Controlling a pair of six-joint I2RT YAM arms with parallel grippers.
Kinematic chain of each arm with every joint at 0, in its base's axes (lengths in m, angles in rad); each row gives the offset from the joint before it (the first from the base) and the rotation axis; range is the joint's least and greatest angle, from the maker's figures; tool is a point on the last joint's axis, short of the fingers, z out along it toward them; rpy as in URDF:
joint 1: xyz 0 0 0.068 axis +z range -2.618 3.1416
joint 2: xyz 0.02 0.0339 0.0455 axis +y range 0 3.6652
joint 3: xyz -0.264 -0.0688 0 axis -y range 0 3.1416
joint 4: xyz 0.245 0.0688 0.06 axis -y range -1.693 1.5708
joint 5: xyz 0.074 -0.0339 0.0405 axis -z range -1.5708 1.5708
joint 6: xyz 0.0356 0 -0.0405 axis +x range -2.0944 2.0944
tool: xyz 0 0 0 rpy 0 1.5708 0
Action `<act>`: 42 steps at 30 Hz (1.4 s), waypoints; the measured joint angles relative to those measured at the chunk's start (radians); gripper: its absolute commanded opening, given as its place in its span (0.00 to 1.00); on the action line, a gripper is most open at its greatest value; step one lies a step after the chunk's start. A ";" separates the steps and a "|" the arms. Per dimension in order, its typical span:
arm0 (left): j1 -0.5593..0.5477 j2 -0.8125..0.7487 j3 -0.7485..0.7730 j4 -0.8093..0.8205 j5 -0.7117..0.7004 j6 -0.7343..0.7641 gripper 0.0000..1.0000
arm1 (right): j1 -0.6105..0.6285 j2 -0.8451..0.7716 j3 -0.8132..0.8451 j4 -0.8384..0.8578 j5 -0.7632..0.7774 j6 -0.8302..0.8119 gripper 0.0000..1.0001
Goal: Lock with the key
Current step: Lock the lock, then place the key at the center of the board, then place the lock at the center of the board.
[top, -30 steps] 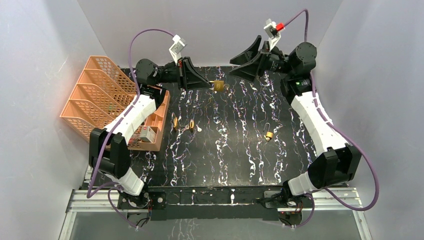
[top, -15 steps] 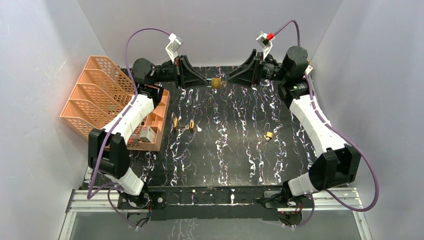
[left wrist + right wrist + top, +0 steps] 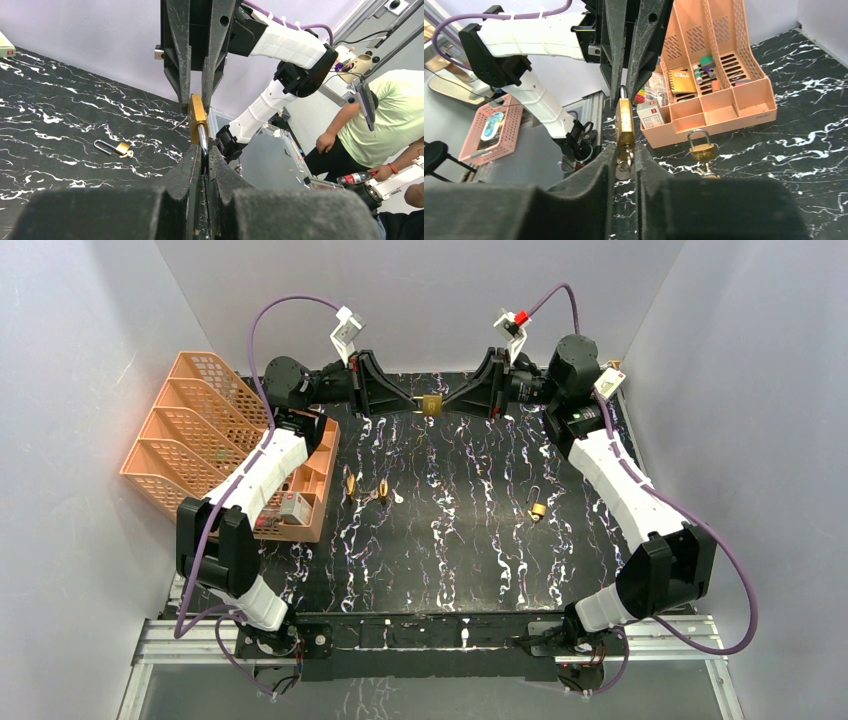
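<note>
Padlock is up in the air, well to the right of the orange rack and a bit further back than it. Left gripper is clamped tight on its shackle, brass body poking out toward the right gripper. That one's fingers sit close on both sides of the key in the lock's bottom, can't tell if they're actually pinching it.

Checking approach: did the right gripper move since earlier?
Yes. The right gripper moved left along the back wall, reaching the padlock held by the left gripper.
</note>
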 measured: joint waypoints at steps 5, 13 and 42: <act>0.006 0.000 0.000 0.000 0.000 0.005 0.00 | 0.005 0.004 0.000 0.003 -0.001 0.008 0.00; 0.021 -0.012 0.000 -0.003 0.010 0.007 0.00 | -0.015 0.001 -0.005 0.006 -0.018 0.018 0.00; -0.390 0.214 0.324 -1.657 -1.466 0.631 0.00 | 0.121 -0.175 -0.383 -0.344 0.970 -0.084 0.00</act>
